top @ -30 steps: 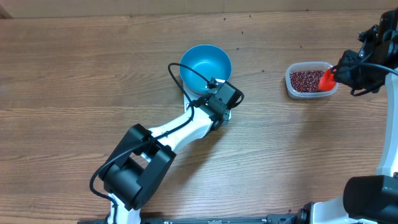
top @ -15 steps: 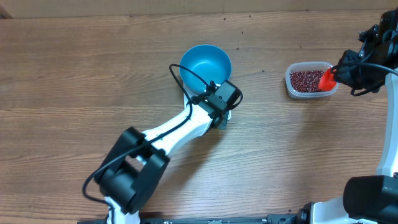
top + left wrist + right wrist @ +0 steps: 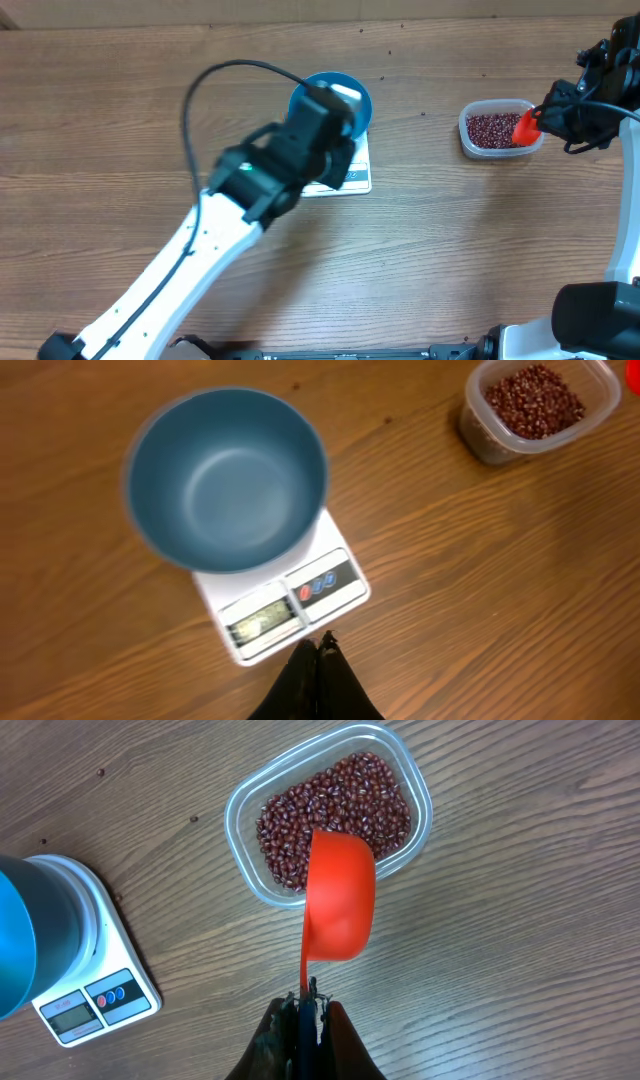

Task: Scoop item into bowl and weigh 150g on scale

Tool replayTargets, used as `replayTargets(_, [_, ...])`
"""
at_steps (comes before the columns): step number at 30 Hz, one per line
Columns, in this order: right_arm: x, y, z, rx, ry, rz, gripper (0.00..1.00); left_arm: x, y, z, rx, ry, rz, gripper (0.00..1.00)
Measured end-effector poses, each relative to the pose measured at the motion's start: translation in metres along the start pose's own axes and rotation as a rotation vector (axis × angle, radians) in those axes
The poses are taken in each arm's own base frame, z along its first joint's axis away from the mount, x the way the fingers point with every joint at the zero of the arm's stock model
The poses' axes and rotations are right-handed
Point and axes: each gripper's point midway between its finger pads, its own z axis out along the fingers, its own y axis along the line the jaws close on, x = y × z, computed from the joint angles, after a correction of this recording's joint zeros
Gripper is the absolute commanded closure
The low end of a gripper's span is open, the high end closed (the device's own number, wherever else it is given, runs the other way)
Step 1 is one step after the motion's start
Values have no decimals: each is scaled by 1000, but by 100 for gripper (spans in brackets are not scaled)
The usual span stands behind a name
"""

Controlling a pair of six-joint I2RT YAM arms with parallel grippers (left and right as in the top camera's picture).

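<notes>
The blue bowl [image 3: 228,478] stands empty on the white scale [image 3: 285,600], whose display edge faces my left gripper [image 3: 318,648]. That gripper hovers high above the table just off that edge, shut with nothing in it. In the overhead view the raised left arm hides most of the bowl [image 3: 352,86] and part of the scale [image 3: 357,177]. The dark red-brown beans [image 3: 335,815] fill a clear container [image 3: 415,775]. My right gripper [image 3: 308,995] is shut on the handle of the red scoop [image 3: 340,895], which hangs over the container's near rim, its cup's underside facing the camera.
The bean container [image 3: 497,128] sits at the right of the wooden table, well apart from the scale. The left arm [image 3: 200,240] stretches diagonally from the front left. The right arm's base [image 3: 600,315] stands at the front right corner.
The left arm has lifted off the scale's front edge and swung up and back, now blurred above the bowl. The right arm and scoop have not moved.
</notes>
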Motion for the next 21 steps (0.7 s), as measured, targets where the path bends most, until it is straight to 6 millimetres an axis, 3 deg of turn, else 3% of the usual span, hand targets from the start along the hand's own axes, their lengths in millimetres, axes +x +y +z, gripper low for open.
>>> replayTargets(10, [-1,0,0,0,-3,0,96,-7,39,-2,41,-9,40,96])
replayTargets(21, [-1,0,0,0,-3,-1,96,-11,45,-2,47,-25,113,96])
